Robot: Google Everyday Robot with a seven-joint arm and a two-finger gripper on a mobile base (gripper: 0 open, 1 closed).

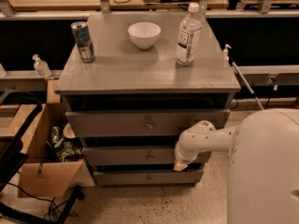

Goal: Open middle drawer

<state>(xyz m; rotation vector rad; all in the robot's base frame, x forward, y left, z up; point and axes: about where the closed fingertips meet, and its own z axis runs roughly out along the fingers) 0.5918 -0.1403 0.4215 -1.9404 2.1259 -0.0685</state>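
Note:
The grey cabinet [117, 73] has three drawer fronts, each with a small round knob. The middle drawer [121, 156] is the wide low front between the taller top front [112, 123] and the narrower bottom front [126, 177]. Its knob [149, 157] is in plain sight. My gripper [180, 165] hangs from the white arm [201, 139] at the right end of the middle drawer front, well to the right of the knob, with its beige tip pointing down.
On the cabinet top stand a drink can [83, 41], a white bowl [144, 34] and a water bottle [188, 35]. A cardboard box [44, 174] with rubbish stands on the floor to the left. My white body [266, 171] fills the lower right.

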